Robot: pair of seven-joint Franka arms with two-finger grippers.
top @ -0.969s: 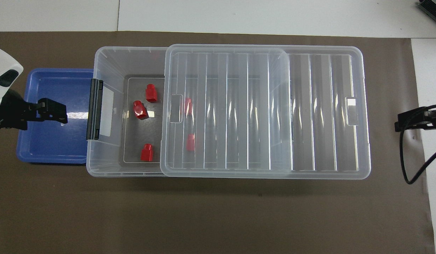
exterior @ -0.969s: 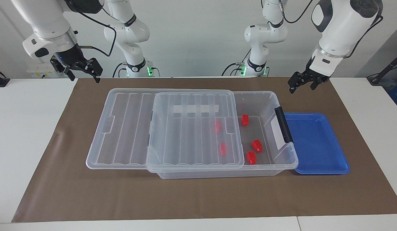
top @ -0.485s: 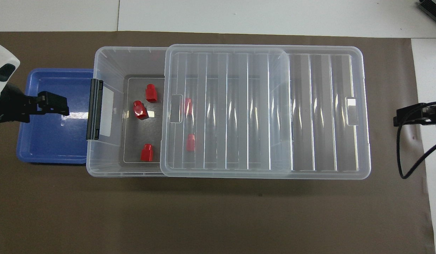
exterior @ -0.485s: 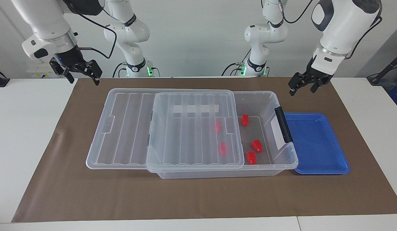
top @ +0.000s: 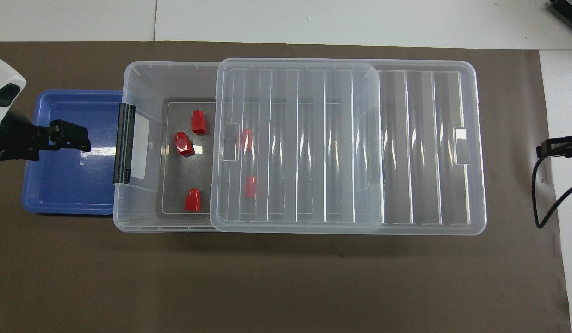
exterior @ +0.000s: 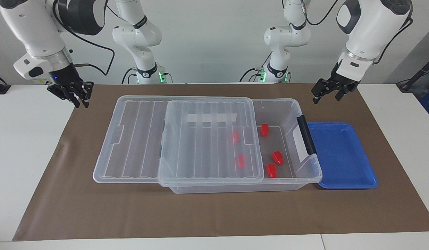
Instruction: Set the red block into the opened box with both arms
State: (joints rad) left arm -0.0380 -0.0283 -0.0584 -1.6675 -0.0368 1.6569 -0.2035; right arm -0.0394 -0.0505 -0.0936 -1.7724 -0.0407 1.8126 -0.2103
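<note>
a white table (exterior: 27, 156) is shown, most of it covered by a brown mat (exterior: 200, 215), with a plain pale wall (exterior: 214, 41) at the robots' end.

the left gripper (exterior: 326, 98) is held in the air over a blue tray (exterior: 343, 156). its fingers are spread apart and nothing is held. the right gripper (exterior: 81, 102) is held over the mat's edge at the right arm's end. its fingertips are drawn close together, with nothing between them. every red block is kept well apart from both grippers.

the box (exterior: 287, 107), clear plastic, is set in the middle of the mat. its ribbed lid (exterior: 138, 139) is slid toward the right arm's end, so that only the left arm's end of the box is uncovered. a black handle (exterior: 306, 139) and a white label (exterior: 297, 142) are seen at that open end, and the blue tray is set just beside it.

five red blocks are seen on the box floor. three lie in the uncovered part: one (exterior: 265, 129) nearer the robots, two (exterior: 278, 157) (exterior: 271, 170) farther. two more (exterior: 235, 136) (exterior: 241, 161) are seen through the lid.
</note>
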